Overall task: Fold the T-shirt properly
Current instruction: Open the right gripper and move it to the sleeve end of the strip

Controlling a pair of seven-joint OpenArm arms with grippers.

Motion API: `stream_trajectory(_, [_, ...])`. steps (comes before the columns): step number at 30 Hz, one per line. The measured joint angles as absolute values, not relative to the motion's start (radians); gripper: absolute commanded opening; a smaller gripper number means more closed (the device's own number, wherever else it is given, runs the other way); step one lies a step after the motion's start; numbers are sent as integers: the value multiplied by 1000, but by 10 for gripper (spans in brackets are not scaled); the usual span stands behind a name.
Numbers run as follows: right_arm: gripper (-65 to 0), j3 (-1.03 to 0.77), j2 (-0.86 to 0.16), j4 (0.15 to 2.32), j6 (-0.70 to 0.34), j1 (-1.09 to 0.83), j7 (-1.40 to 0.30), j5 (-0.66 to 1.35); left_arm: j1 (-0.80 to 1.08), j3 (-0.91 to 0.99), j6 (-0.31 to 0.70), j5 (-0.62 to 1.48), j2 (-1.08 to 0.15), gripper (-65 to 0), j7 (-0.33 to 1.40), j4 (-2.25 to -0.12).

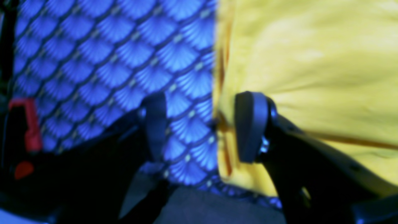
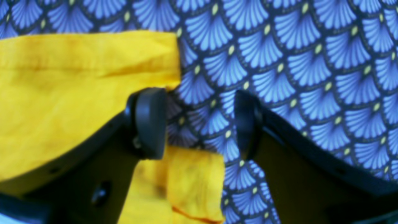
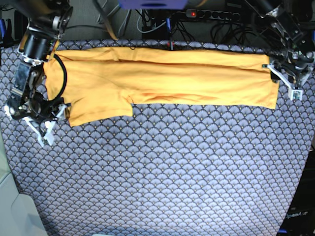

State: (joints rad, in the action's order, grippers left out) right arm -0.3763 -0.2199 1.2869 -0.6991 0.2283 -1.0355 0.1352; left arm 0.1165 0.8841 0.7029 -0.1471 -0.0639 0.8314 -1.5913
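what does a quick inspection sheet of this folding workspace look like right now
surface: blue-grey scale-patterned cloth covers the table, lying flat.
job's things: T-shirt, yellow-orange, folded lengthwise into a long band along the far edge, one sleeve sticking out toward the near side.
clutter: nothing seen on the cloth.
grippers: left gripper open, straddling the shirt's edge, one finger over fabric, one over the cloth; right gripper open at the sleeve corner, nothing held.
cables: a tangle of wires behind the table; a black cable loop lies over the shirt by the right arm.
surroundings: power strip with a red light at the back.
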Motion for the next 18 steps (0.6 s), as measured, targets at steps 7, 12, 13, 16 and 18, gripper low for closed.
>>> stream_trajectory(7, [-298, -332, -187, 1283, -699, 232, -1036, 136, 116, 882, 703, -147, -64, -304, 831, -1591])
stream_trajectory(12, [-298, -333, -199, 1283, -699, 263, -1046, 132, 116, 882, 703, -146, -64, -304, 831, -1591])
stream_trajectory(13, [-298, -333, -200, 1283, -699, 270, -1043, 132, 116, 882, 703, -147, -64, -304, 831, -1591])
stream_trajectory(16, [-298, -333, -199, 1283, -699, 273, -1036, 136, 116, 881, 703, -146, -64, -304, 831, -1591])
stream_trajectory(18, [-298, -326, -199, 1280, -699, 267, -1037, 134, 116, 881, 703, -146, -64, -304, 831, -1589])
